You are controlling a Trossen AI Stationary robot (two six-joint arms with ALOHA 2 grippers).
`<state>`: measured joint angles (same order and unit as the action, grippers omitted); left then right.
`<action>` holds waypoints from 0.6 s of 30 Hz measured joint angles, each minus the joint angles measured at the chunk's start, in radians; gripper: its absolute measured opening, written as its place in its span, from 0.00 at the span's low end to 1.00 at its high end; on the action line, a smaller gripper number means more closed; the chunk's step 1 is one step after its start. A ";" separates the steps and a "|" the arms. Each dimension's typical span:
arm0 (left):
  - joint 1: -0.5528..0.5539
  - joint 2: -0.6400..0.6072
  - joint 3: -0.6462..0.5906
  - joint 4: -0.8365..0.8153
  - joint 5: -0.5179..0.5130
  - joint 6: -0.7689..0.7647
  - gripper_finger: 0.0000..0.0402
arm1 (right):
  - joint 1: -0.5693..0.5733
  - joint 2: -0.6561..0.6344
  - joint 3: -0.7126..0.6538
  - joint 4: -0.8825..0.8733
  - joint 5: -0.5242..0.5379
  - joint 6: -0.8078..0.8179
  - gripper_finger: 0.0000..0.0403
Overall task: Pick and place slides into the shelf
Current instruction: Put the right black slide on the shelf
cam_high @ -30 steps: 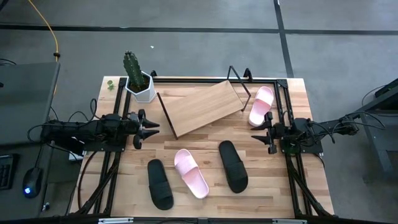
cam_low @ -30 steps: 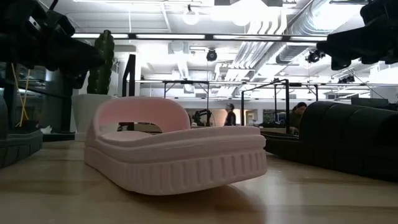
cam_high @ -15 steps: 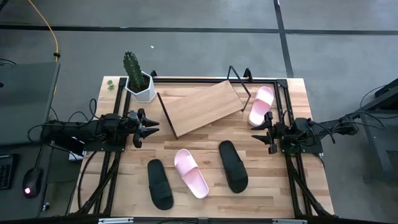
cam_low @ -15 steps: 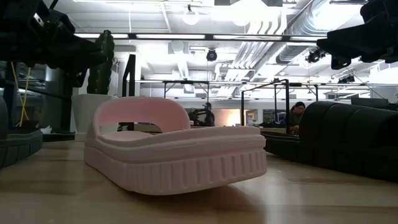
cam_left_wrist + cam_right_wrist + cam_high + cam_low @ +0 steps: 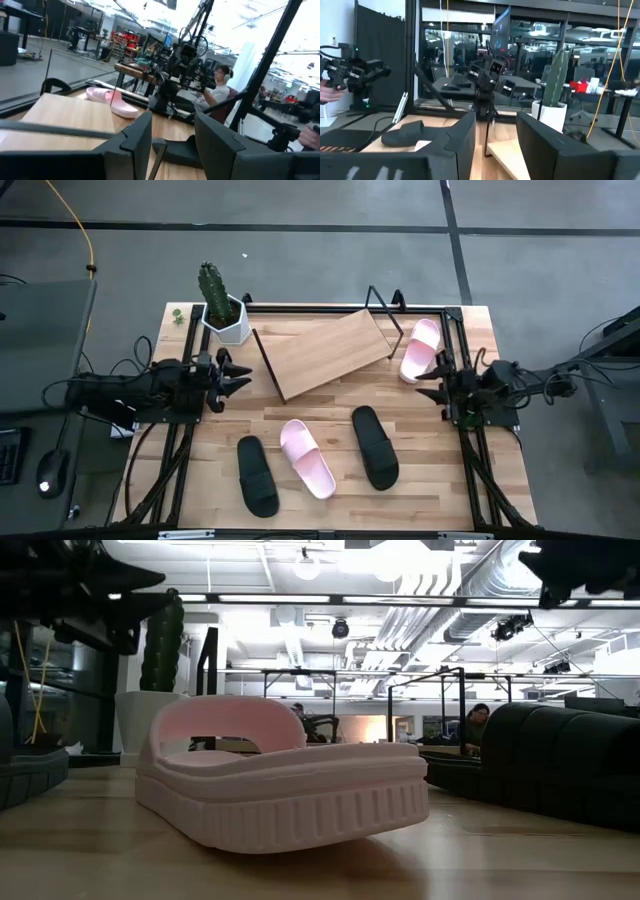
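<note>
Four slides lie flat on their soles on the tabletop. A black slide [image 5: 257, 475], a pink slide [image 5: 306, 458] and a second black slide [image 5: 374, 446] sit in a row near the table's near edge. The other pink slide [image 5: 420, 350] lies beside the right end of the shelf [image 5: 325, 352], a slanted light wood board on a black wire frame. My left gripper [image 5: 240, 378] hovers open at the table's left, pointing at the shelf. My right gripper [image 5: 428, 386] hovers open at the right, close to the far pink slide [image 5: 111, 100]. Neither touches anything.
A potted cactus [image 5: 218, 305] in a white pot stands at the far left corner, next to the shelf. Black frame rails [image 5: 462, 470] run along the left and right table edges. Bare wood lies between the shelf and the row of slides. People sit in the room behind.
Both grippers have risen: in the low view each arm stands higher in the picture than before. My right gripper has drawn back slightly toward the table's right edge. The slides and shelf have stayed put.
</note>
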<state>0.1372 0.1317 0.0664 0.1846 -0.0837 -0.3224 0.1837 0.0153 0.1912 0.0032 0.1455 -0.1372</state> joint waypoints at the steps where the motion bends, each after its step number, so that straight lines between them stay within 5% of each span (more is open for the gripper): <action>1: 0.000 0.005 0.018 -0.021 0.000 0.000 0.33 | 0.000 0.006 0.026 -0.018 -0.001 -0.002 0.33; 7: 0.000 0.048 0.122 -0.088 0.009 0.003 0.33 | 0.000 0.115 0.207 -0.157 -0.007 -0.002 0.33; 18: 0.000 0.102 0.222 -0.090 0.011 0.056 0.33 | 0.000 0.517 0.609 -0.348 -0.042 -0.101 0.33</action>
<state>0.1374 0.2335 0.2886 0.0946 -0.0723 -0.2662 0.1841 0.5320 0.7998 -0.3452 0.1040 -0.2380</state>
